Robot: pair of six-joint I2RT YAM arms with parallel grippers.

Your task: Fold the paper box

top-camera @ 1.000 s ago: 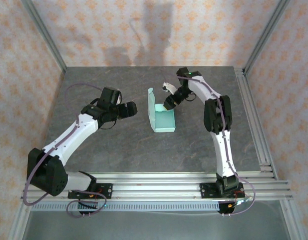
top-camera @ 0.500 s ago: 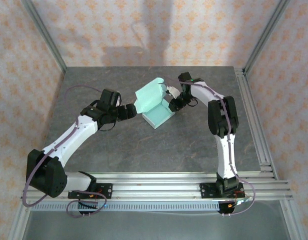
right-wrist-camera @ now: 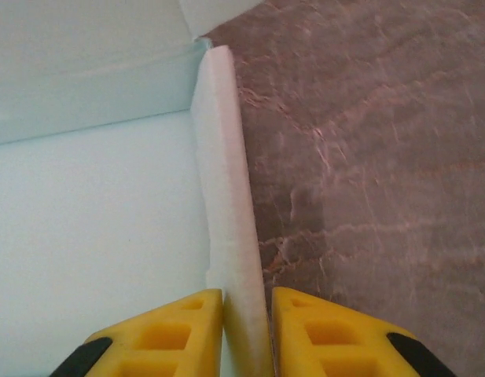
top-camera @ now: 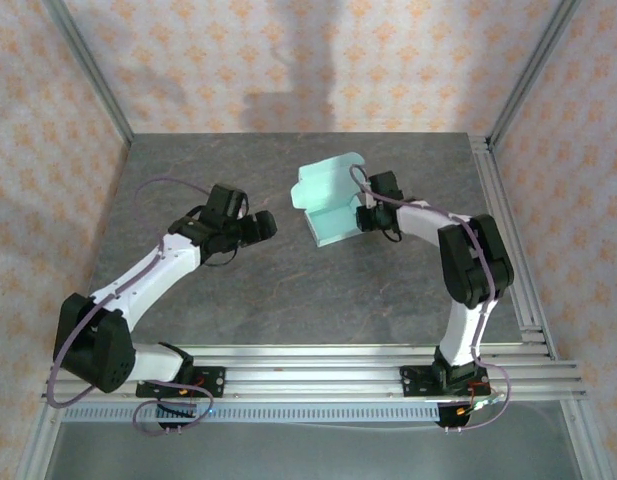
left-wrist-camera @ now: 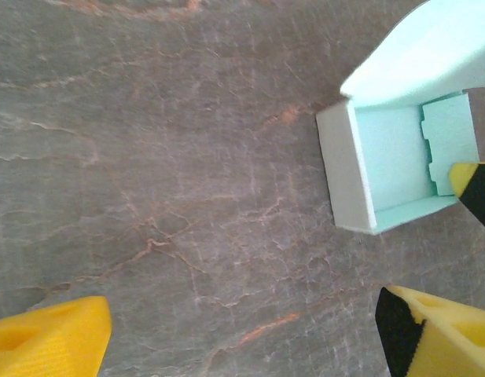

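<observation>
The paper box [top-camera: 330,222] is a small pale mint-green tray resting on the dark table, its lid flap [top-camera: 326,180] raised toward the back. My right gripper [top-camera: 362,216] reaches in low from the right and is closing around the box's right side wall. In the right wrist view the yellow fingers [right-wrist-camera: 167,330] straddle that white-edged wall [right-wrist-camera: 226,196] at my right gripper [right-wrist-camera: 248,334]. My left gripper [top-camera: 264,225] hangs open to the left of the box, apart from it. The left wrist view shows the box [left-wrist-camera: 387,153] ahead of my wide-open left gripper [left-wrist-camera: 242,338].
The dark stone-patterned tabletop [top-camera: 238,290] spreads around the box. Aluminium rails [top-camera: 508,230] run along the right edge and the near edge [top-camera: 318,360]. Patterned walls enclose the back and sides.
The right gripper has narrowed around the box's side wall, turned the box and drawn it right. The right arm has stayed low. The left gripper stays open.
</observation>
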